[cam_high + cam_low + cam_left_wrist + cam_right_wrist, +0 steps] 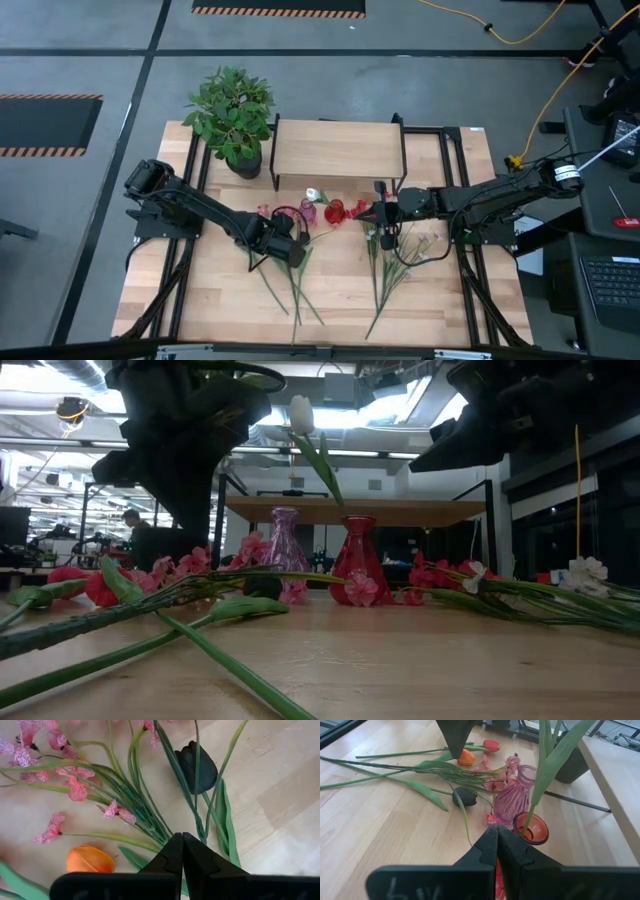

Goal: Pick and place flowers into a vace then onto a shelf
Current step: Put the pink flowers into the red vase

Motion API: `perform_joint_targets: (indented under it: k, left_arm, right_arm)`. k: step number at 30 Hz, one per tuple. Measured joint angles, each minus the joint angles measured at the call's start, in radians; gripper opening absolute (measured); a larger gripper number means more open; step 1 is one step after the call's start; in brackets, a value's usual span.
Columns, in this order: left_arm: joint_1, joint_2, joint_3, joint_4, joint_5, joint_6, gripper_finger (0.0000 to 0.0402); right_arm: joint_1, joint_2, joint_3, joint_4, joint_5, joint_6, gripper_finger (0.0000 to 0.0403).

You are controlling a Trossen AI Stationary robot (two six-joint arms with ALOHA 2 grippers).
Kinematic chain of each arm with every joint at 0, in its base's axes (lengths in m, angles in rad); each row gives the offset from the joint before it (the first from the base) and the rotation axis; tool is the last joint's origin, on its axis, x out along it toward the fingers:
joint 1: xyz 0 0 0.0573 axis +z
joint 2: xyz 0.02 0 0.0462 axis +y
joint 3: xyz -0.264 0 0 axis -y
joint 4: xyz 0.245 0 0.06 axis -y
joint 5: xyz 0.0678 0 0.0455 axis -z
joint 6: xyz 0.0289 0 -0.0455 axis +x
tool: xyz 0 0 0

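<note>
A green stem (540,795) stands in the red vase (531,828) (beside the pink vase (512,796)).

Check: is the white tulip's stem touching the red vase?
Touching. In the right wrist view the white tulip's stem drops through the red vase mouth and disappears inside; the low view shows the bloom standing above it.

My left gripper (291,249) hangs low over the table's middle, fingers pressed together, as are my right gripper's (383,233).
</note>
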State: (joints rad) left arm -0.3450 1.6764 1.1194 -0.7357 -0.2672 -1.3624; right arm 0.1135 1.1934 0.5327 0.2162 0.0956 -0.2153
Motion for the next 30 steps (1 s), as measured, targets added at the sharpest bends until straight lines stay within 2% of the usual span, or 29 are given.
perform_joint_targets:
  k: [5,11,16,22,25,30]
  left_arm:
    - [0.000,0.000,0.000,0.000,-0.007,0.032,0.0027]
    - [0.000,0.000,0.000,0.000,-0.017,0.075,0.0084]
    - [0.001,0.000,0.000,0.000,-0.055,0.021,0.0130]
    - [-0.002,0.014,0.000,0.003,0.003,-0.156,0.0159]
    - [-0.005,0.046,0.000,0.002,0.011,-0.169,0.0163]
    - [0.024,0.116,0.000,0.007,0.121,-0.171,0.0164]
  right_arm:
    - [0.000,0.000,0.000,0.000,0.000,0.000,0.0014]
    - [0.000,0.000,0.000,0.000,0.000,0.001,0.0014]
    - [0.000,0.000,0.000,0.000,0.000,0.004,0.0014]
    - [0.000,0.000,0.000,-0.002,0.000,0.005,0.0014]
    - [0.000,0.000,0.000,-0.008,-0.001,0.011,0.0014]
    - [0.000,0.000,0.000,-0.019,-0.002,0.027,0.0014]
